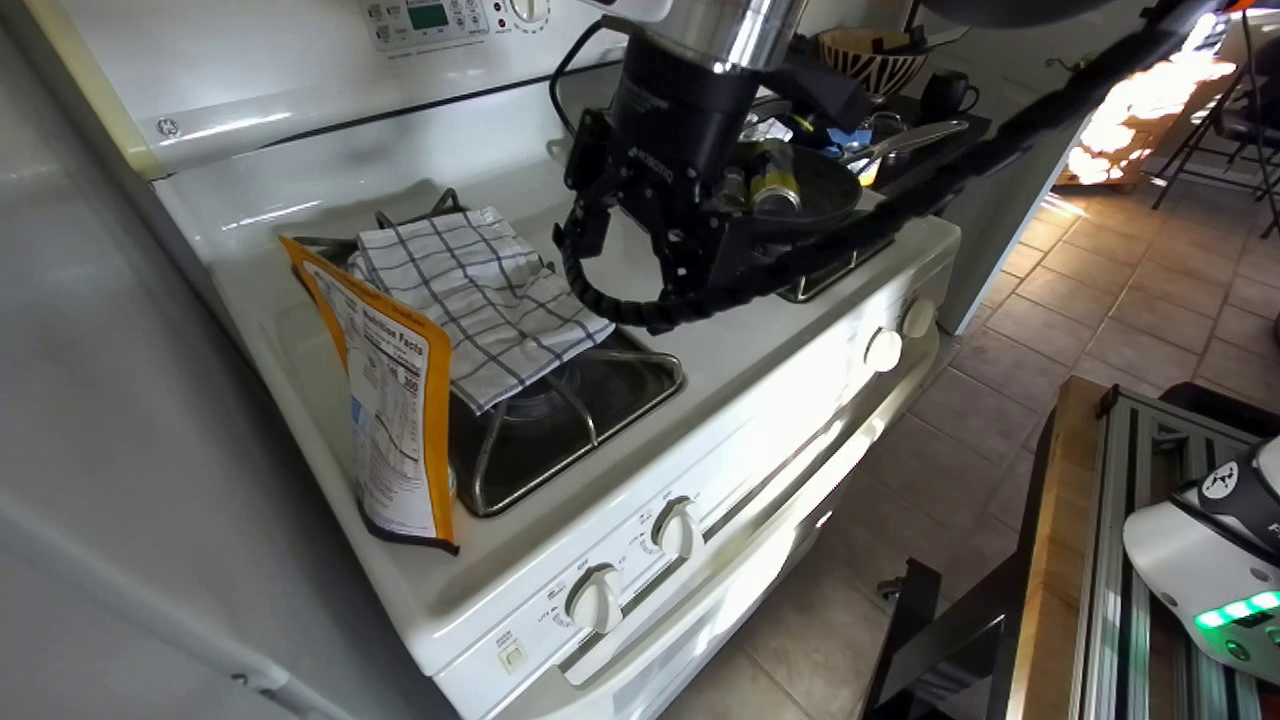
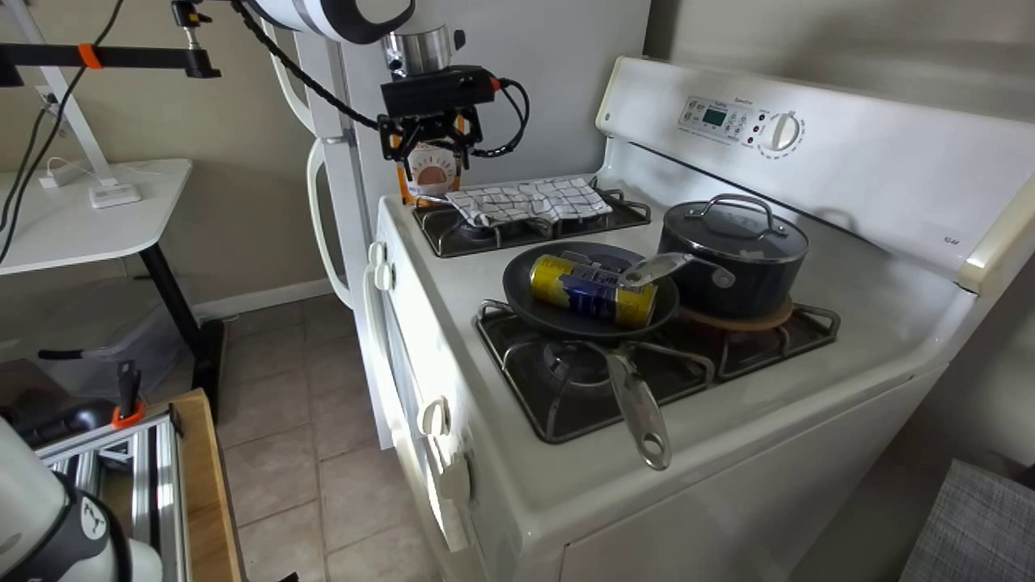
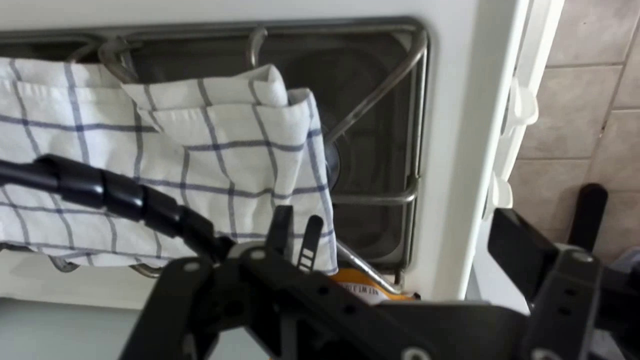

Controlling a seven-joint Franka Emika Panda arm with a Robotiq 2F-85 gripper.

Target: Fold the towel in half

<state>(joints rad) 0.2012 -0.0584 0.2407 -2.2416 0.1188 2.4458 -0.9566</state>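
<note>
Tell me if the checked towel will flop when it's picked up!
Probably yes: the towel is wrinkled and looks like soft cloth. It's likely light, being thin. Its folded layers may slip apart, since their edges look loose.

room abv towel (image 1: 485,300), from where i stand; snack bag (image 1: 400,420) blocks 1 side, pan (image 2: 517,291) & pot (image 2: 752,287) crowd opp. burners (image 2: 574,361).

White towel (image 3: 175,157), checked in apparently blue-grey.
</note>
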